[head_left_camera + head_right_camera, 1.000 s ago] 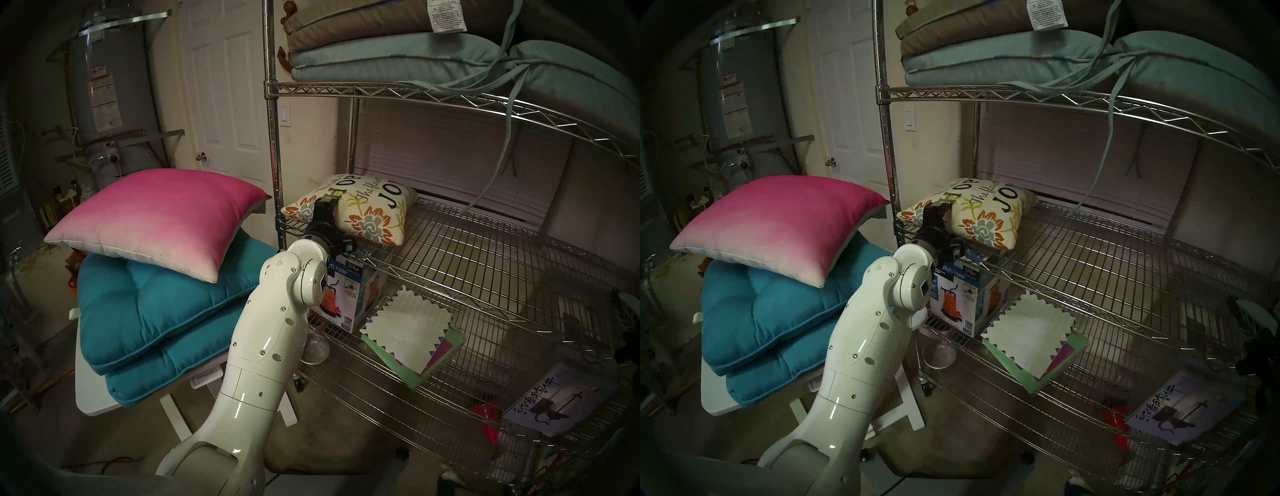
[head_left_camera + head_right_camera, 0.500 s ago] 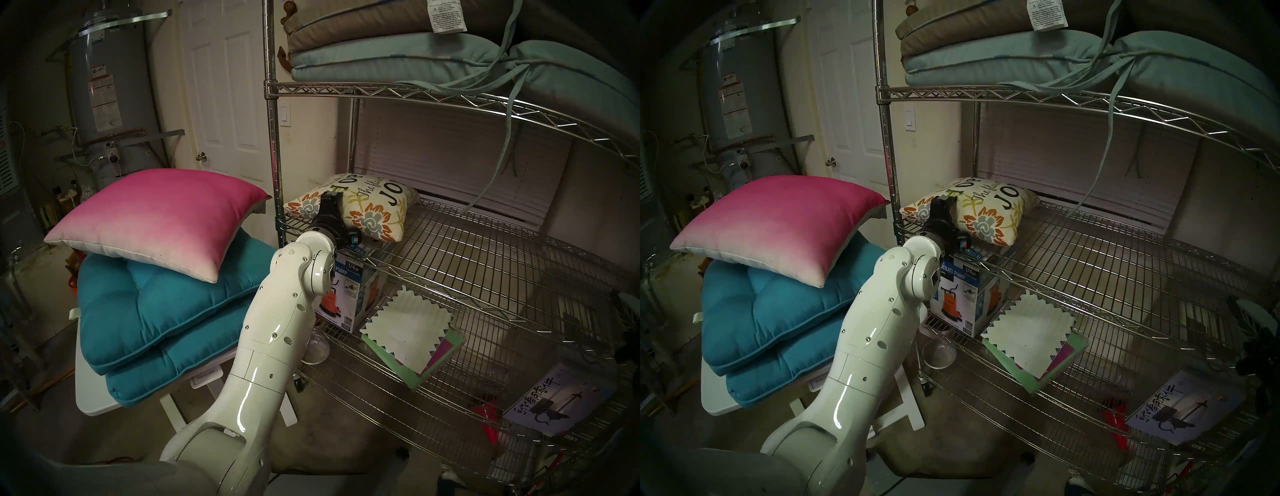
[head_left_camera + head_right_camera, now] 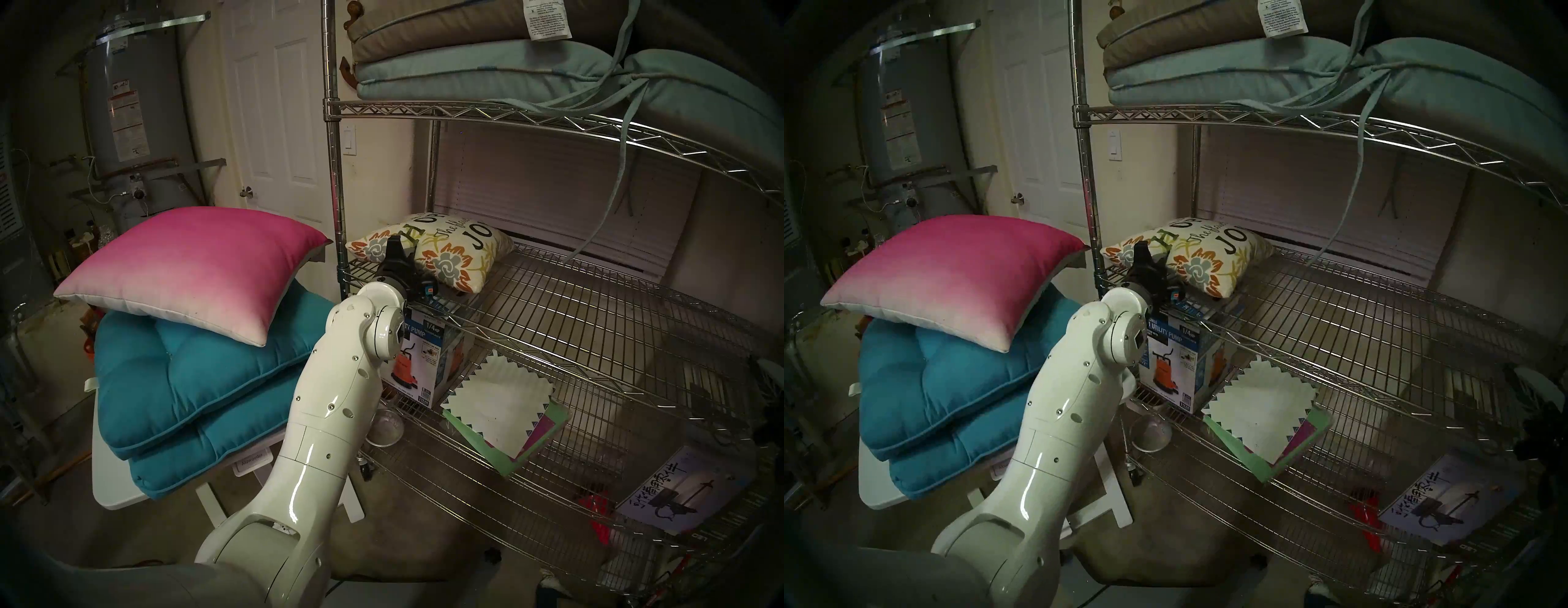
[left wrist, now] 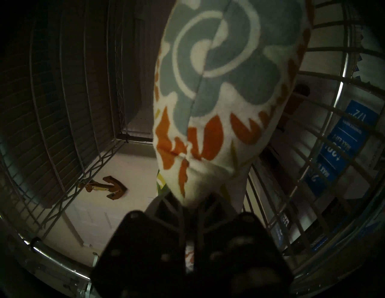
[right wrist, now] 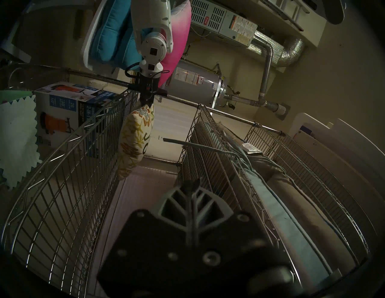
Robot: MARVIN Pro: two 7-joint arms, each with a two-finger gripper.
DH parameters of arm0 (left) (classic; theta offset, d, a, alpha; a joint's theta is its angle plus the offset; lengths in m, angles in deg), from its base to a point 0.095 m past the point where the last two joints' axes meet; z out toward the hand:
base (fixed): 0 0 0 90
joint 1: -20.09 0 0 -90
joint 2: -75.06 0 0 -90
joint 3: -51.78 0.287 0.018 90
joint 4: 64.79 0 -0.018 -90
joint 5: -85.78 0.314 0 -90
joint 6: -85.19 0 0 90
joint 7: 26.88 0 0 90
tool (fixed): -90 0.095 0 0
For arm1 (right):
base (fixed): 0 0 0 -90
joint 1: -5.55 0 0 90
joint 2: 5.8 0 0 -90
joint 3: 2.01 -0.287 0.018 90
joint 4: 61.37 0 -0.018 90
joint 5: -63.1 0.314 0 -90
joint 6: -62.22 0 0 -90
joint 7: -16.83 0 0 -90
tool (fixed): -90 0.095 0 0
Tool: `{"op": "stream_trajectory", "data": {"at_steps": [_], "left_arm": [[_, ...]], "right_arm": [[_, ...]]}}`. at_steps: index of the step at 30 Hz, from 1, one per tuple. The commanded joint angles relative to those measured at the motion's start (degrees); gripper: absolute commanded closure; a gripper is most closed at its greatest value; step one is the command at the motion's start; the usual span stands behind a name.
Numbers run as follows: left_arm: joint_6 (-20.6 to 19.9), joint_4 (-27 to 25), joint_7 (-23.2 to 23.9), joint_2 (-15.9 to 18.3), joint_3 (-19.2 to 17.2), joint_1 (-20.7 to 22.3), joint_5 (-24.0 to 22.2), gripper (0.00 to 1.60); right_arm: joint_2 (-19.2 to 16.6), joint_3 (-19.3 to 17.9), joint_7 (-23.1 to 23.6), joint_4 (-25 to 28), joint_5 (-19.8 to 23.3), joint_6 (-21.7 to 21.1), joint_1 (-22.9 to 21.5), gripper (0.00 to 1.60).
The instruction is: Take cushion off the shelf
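Observation:
A cream floral cushion (image 3: 454,254) (image 3: 1202,261) with lettering lies at the left end of the shelf's (image 3: 594,314) (image 3: 1356,327) middle wire tier. My left gripper (image 3: 396,251) (image 3: 1143,255) reaches in from the front and is shut on the cushion's near edge. In the left wrist view the cushion (image 4: 218,83) bunches into the closed left gripper (image 4: 188,200). The right wrist view shows the cushion (image 5: 133,143) held by the left gripper (image 5: 146,102). My right gripper (image 5: 190,186) is shut on nothing, between the wire tiers (image 5: 62,187).
A pink pillow (image 3: 191,267) rests on two teal seat cushions (image 3: 191,382) on a white table (image 3: 110,484) to the left. A pump box (image 3: 428,361) and papers (image 3: 500,412) sit on the lower tier. Grey-green and tan cushions (image 3: 488,72) fill the upper tier.
My left gripper went from open to shut on the cushion's near edge, and the fabric there has bunched up. The left arm pushed in, then eased slightly back.

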Motion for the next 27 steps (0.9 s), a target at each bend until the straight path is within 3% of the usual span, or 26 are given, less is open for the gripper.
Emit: {"op": "stream_trajectory", "data": {"at_steps": [1,4,5,7,8,9,11,15,16,19,21,22,24,27], "left_arm": [[2.1,-7.13,-3.12,0.77,0.87,-2.25,-0.57,1.6],[2.78,-8.82,-4.35,1.26,1.03,-3.16,-0.82,1.6],[2.96,-12.73,-3.69,1.97,1.19,-5.32,-0.88,1.6],[3.36,-14.34,-4.46,2.52,1.11,-6.21,-1.02,1.6],[3.36,-14.34,-4.46,2.52,1.11,-6.21,-1.02,1.6],[3.6,-9.84,-6.43,2.05,0.79,-3.71,-1.11,1.6],[3.81,-13.79,-6.2,2.95,0.69,-5.69,-1.05,1.6],[4.31,-16.78,-6.96,3.82,0.36,-7.07,-1.21,1.6],[4.51,-15.33,-8.05,3.69,0.14,-6.15,-1.29,1.6],[5.18,-21.31,-8.02,4.8,-0.21,-8.89,-1.53,1.6],[5.44,-18.7,-9.32,4.58,-0.39,-7.44,-1.57,1.6],[5.6,-23.13,-8.36,5.25,-0.47,-9.66,-1.67,1.6],[6.16,-21.55,-9.91,5.3,-0.71,-8.84,-1.81,1.6],[6.7,-24.58,-10.04,6.02,-0.95,-10.68,-2.01,1.6]], "right_arm": [[0.17,-0.27,-4.0,0.26,0.94,-0.08,0.0,1.6],[0.2,-0.32,-3.52,0.32,1.09,-0.08,0.0,1.6],[0.21,-0.33,-3.44,0.33,1.14,-0.08,0.0,1.6],[0.22,-0.34,-3.26,0.36,1.22,-0.08,0.0,1.6],[0.22,-0.34,-3.26,0.36,1.22,-0.08,0.0,1.6],[0.23,-0.36,-3.05,0.38,1.25,-0.08,0.0,1.6],[0.23,-0.37,-2.86,0.39,1.31,-0.08,0.0,1.6],[0.25,-0.39,-2.59,0.42,1.41,-0.08,0.0,1.6],[0.26,-0.38,-2.45,0.43,1.42,-0.08,0.0,1.6],[0.31,-0.35,-2.22,0.45,1.48,-0.08,0.0,1.6],[0.33,-0.34,-2.14,0.45,1.48,-0.08,0.0,1.6],[0.33,-0.35,-2.15,0.46,1.52,-0.08,0.0,1.6],[0.35,-0.35,-2.12,0.47,1.56,-0.08,0.0,1.6],[0.35,-0.36,-2.2,0.5,1.62,-0.08,0.0,1.6]]}}
